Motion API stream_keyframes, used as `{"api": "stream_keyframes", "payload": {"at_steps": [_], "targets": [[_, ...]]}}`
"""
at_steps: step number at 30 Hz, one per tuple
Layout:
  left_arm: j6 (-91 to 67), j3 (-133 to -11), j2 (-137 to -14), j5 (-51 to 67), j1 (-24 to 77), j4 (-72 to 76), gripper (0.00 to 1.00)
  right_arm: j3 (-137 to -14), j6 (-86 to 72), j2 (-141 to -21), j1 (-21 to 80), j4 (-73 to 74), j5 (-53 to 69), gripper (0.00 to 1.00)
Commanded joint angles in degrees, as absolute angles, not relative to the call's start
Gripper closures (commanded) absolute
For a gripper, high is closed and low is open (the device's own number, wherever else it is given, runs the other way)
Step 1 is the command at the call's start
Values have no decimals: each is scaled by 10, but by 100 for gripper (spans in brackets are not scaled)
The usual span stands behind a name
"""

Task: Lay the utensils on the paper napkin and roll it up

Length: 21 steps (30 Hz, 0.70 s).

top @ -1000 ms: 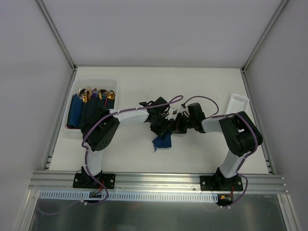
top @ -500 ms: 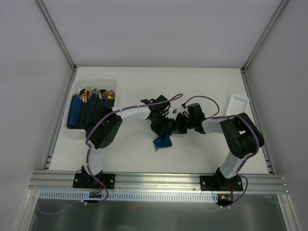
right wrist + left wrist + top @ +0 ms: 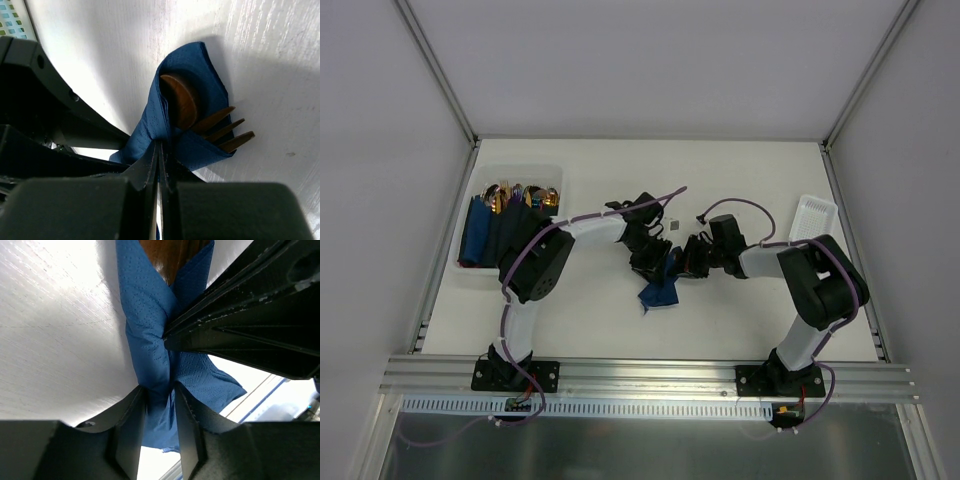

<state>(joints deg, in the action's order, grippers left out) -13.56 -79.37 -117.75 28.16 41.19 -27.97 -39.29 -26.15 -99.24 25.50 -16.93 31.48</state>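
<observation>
The navy paper napkin [image 3: 660, 291] lies bunched at mid-table, folded around the utensils. In the right wrist view a spoon bowl [image 3: 181, 101] and fork tines [image 3: 226, 131] stick out of the napkin [image 3: 200, 70]. My right gripper [image 3: 160, 146] is shut on the napkin's fold. In the left wrist view my left gripper [image 3: 160, 390] is closed on a twisted part of the napkin [image 3: 150, 325], and a bronze utensil [image 3: 172, 255] shows at the top. Both grippers meet over the napkin, left [image 3: 652, 264] and right [image 3: 687, 262].
A clear bin [image 3: 470, 278] at the back left holds rolled navy napkins and gold utensils [image 3: 520, 194]. A small white tray [image 3: 817, 217] sits at the back right. Metal frame posts and grey walls stand around the table.
My left wrist has turned in place, its cable now arching higher. The napkin bundle has shifted slightly. The right arm has barely moved.
</observation>
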Motion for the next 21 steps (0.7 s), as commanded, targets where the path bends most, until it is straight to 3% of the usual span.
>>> {"api": "stream_keyframes", "payload": {"at_steps": [1,21], "targets": [[-134,-776,-1221,246,404,-276,67,-361,-211,-1010,259,-91,229,100],[-154,-779,-1243,237,389,-270,71,-358,-210,-1007,259,-106,236,100]]}}
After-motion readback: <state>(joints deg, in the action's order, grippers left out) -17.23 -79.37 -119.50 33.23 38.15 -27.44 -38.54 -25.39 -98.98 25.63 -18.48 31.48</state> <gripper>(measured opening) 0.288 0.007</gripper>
